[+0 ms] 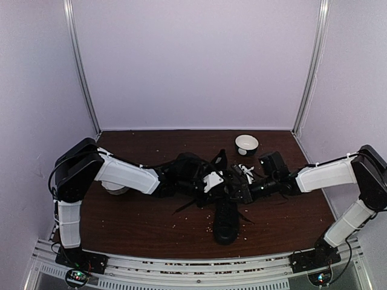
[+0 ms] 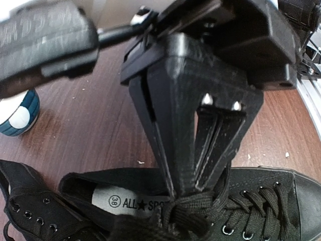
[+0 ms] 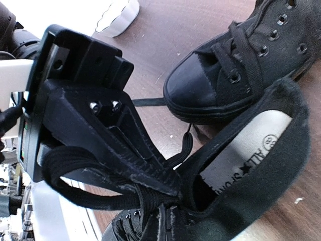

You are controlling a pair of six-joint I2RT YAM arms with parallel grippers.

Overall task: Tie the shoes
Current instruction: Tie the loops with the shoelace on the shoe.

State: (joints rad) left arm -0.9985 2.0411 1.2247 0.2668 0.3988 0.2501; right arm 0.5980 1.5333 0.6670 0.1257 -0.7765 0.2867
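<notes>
Left claw [image 2: 193,190]: fingers pressed together, tips down in the bunched laces [image 2: 185,213] at the throat of the near shoe [image 2: 261,186]. Whether a strand is nipped between them cannot be told.
Right claw [image 3: 168,187]: fingers pressed together, with a lace loop [image 3: 65,158] running round them. The tip sits just over the same shoe's opening, and it is not clear whether the loop is pinched.
Near shoe: lies in the middle of the counter [image 1: 121,223], toe toward the near edge. Both claws meet over its far end, the laces are threaded through the eyelets, and the white insole print shows.
Far shoe [image 3: 235,70]: just beside the first on its far side. Its toe cap is close against the other's heel collar, and one loose lace end lies on the wood.
White bowl [image 1: 247,144]: left side of the counter, beneath the left arm.
Blue-and-white bowl [image 2: 17,113]: far side, right of the middle.
Crumbs [image 1: 175,225]: pale specks scattered over the counter.
</notes>
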